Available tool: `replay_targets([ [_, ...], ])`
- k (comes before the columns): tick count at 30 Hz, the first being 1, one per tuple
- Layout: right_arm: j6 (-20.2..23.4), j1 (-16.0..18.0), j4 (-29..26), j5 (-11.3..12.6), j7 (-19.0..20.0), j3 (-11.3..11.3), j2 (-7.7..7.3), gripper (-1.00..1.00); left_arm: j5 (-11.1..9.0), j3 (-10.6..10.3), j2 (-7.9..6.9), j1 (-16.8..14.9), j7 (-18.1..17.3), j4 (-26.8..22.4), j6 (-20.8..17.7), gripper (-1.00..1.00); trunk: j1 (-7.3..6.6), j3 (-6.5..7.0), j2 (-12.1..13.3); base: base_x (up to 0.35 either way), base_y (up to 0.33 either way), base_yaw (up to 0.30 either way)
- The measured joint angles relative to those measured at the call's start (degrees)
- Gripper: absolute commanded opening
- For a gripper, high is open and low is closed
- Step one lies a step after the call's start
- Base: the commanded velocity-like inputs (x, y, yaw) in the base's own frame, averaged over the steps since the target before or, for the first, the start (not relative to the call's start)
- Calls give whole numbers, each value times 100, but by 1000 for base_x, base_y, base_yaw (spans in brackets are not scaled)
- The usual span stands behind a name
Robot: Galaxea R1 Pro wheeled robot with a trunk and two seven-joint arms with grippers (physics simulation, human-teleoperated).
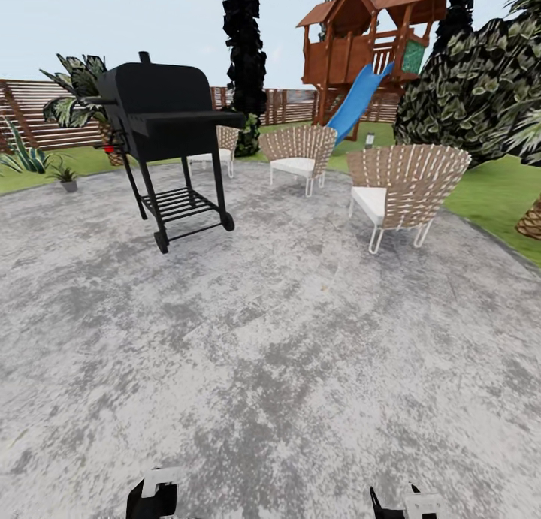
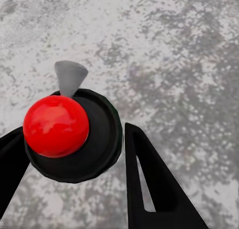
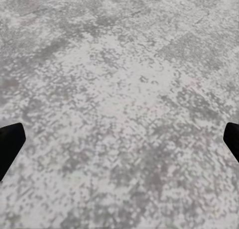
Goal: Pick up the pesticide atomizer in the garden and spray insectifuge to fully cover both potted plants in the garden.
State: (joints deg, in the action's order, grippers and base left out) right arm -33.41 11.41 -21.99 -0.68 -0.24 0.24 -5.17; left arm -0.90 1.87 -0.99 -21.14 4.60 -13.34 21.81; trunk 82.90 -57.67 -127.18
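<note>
Far left, potted plant (image 1: 66, 175) stands upright.

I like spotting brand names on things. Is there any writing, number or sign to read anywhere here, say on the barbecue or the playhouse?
None can be read.
The black grill: plain, no lettering.
The wooden playhouse: no sign.
The woven chairs: no label.
The red ball between the left gripper's fingers: unmarked.

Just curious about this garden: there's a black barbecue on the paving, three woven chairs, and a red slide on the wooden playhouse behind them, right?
Nearly. In the head view the slide on the wooden playhouse is blue, not red. The black barbecue on the paving and the three woven chairs are as you say.
</note>
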Motion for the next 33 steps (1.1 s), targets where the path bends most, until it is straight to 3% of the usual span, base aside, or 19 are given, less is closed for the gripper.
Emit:
replay_targets([
  [33,0,0,0,-3,0,0,0,100,1,0,0,0,0,0,2,-100,0,199,0,0,0,220],
])
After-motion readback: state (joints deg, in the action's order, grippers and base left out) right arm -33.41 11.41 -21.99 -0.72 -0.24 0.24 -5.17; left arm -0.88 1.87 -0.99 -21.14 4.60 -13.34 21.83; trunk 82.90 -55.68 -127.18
